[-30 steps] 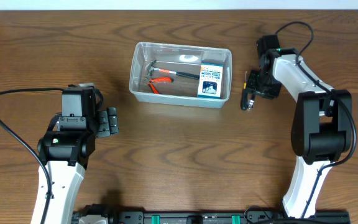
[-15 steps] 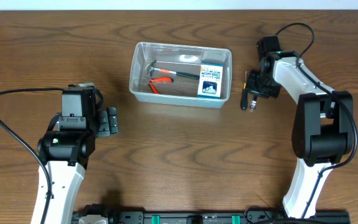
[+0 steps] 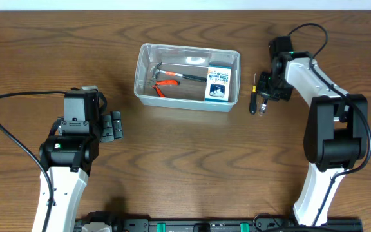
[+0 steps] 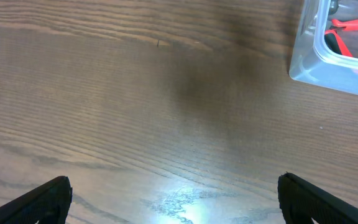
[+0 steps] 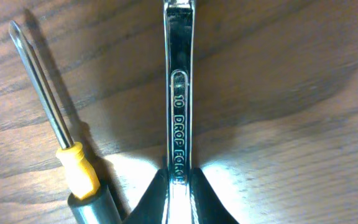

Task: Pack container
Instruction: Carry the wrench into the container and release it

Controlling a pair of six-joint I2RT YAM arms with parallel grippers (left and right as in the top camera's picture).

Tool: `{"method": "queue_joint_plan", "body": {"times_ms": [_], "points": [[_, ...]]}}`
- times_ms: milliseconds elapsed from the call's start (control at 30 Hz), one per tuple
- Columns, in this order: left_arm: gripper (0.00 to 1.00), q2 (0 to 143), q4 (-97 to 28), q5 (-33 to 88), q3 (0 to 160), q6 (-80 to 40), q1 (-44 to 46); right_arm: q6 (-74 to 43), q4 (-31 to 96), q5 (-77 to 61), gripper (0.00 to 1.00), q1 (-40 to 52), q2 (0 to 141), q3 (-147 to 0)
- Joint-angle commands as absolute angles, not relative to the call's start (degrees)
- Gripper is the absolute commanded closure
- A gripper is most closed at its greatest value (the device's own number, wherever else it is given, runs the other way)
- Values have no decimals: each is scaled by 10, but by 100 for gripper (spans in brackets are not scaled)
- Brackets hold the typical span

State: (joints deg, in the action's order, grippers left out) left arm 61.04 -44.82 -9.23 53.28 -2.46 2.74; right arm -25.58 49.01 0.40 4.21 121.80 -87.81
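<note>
Right gripper point(image 5: 179, 190) at the bottom centre of the right wrist view, jaws pinched on the shank of a chrome wrench point(image 5: 179, 81) stamped "10 DROP FORG", flat on the wood. Just left of it and apart, a screwdriver point(image 5: 53, 127) with bare steel shaft, yellow collar and dark handle, tip toward the upper left. In the overhead view, this gripper and the screwdriver right of the container point(image 3: 187, 103), near its right wall but outside it.

Left gripper point(image 4: 174, 196) low over bare wood, jaws spread wide and empty, black tips in the two lower corners of the left wrist view. One corner of the container in the upper right there.

Container at upper centre of the overhead frame, holding red-handled pliers point(image 3: 165, 86), a metal-headed tool point(image 3: 182, 76) with a dark handle, and a blue-and-white box point(image 3: 218, 84) at its right end.

Bench point(image 3: 192, 167) of dark brown wood, strongly grained, with a glare patch under each wrist camera. Pale strip along the top edge beyond the bench; black rail along the bottom edge.
</note>
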Motion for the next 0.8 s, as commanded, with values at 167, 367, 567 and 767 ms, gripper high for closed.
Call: {"method": "queue_joint_plan", "body": {"times_ms": [167, 367, 567, 767], "points": [[2, 611, -449, -97, 541, -15, 29, -36, 495, -93, 99, 92, 1109, -1044], [2, 611, -449, -97, 541, -15, 29, 244, 495, -138, 99, 213, 1100, -1064], [2, 611, -449, -97, 541, -15, 29, 528, 493, -137, 99, 286, 1146, -1037], [2, 611, -449, -97, 541, -15, 29, 609, 448, -140, 99, 298, 1220, -1037]]}}
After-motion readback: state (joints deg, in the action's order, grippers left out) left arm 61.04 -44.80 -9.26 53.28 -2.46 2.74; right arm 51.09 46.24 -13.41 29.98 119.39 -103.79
